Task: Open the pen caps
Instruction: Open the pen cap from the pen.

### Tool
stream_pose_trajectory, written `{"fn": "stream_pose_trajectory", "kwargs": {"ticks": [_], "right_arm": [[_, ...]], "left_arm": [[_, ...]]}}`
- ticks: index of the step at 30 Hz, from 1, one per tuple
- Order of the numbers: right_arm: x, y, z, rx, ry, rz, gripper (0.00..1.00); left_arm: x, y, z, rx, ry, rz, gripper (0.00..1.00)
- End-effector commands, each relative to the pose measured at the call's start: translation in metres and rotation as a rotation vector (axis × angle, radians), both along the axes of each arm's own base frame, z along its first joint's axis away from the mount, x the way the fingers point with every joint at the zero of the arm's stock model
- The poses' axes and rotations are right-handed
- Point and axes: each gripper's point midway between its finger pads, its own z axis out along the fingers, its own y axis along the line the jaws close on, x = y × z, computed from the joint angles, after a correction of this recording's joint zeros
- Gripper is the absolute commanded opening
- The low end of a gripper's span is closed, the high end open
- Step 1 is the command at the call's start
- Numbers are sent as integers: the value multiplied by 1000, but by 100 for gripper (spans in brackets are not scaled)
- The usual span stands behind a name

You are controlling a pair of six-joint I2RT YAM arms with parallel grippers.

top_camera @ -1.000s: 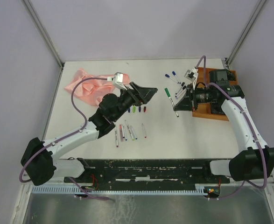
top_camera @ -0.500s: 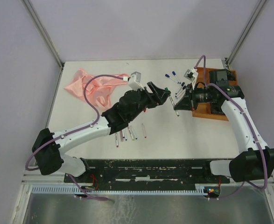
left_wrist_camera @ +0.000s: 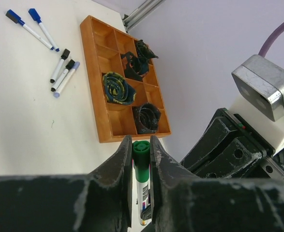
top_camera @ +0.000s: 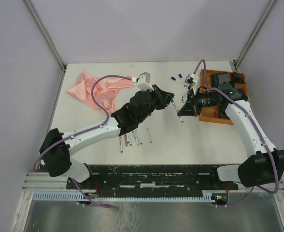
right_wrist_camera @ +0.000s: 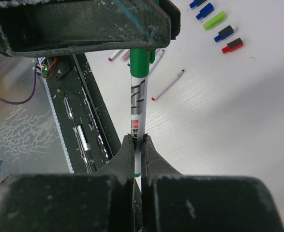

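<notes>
A white-barrelled pen (right_wrist_camera: pixel 138 106) with a green cap (left_wrist_camera: pixel 141 157) hangs above the table between the two arms. My left gripper (left_wrist_camera: pixel 141 145) is shut on the green cap, one jaw on each side of it. My right gripper (right_wrist_camera: pixel 138 142) is shut on the barrel's other end. In the top view the two grippers meet nose to nose around the pen (top_camera: pixel 174 103). Loose pen caps (right_wrist_camera: pixel 214 20) lie in a row on the table, with uncapped pens (top_camera: pixel 132 137) near them. Several capped pens (left_wrist_camera: pixel 33 33) lie beside the tray.
An orange wooden tray (left_wrist_camera: pixel 92 77) with compartments holding dark rolled items stands at the right, behind my right gripper. A pink cloth (top_camera: pixel 91 87) lies at the back left. The black base rail (top_camera: pixel 151 176) runs along the near edge.
My left arm swung right from above the caps row to the pen held by the right gripper. Its jaws closed on the green cap. The right gripper stayed nearly still with the pen.
</notes>
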Motion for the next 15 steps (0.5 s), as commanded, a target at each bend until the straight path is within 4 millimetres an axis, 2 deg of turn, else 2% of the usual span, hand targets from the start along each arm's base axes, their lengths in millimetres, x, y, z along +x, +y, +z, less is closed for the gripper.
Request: {"fn": "stream_pose_trajectory", "kwargs": {"ticks": [1, 3, 5, 6, 7, 9, 10, 12, 15], "right_arm": [[5, 3, 0, -15, -46, 12, 0], [4, 3, 1, -12, -49, 16, 0], [3, 4, 1, -3, -45, 21, 0], [2, 6, 3, 7, -43, 28, 2], [1, 7, 4, 19, -41, 34, 11], [-3, 11, 9, 61, -28, 51, 37], [-5, 14, 13, 89, -26, 63, 45], [-10, 18, 19, 136, -25, 89, 52], [-12, 21, 27, 171, -82, 118, 56]], "left_arm": [[-4, -6, 17, -38, -25, -33, 15], [-6, -6, 14, -32, -23, -45, 14], [-9, -7, 12, -26, -33, -64, 5], [-11, -6, 12, -29, -42, -74, 3], [-13, -6, 14, -39, -61, -88, 3], [-19, -5, 17, -64, -114, -120, 3], [-22, -4, 21, -79, -148, -139, 3], [-27, 0, 23, -95, -198, -176, 3], [-35, 11, 28, -119, -263, -245, 3]]}}
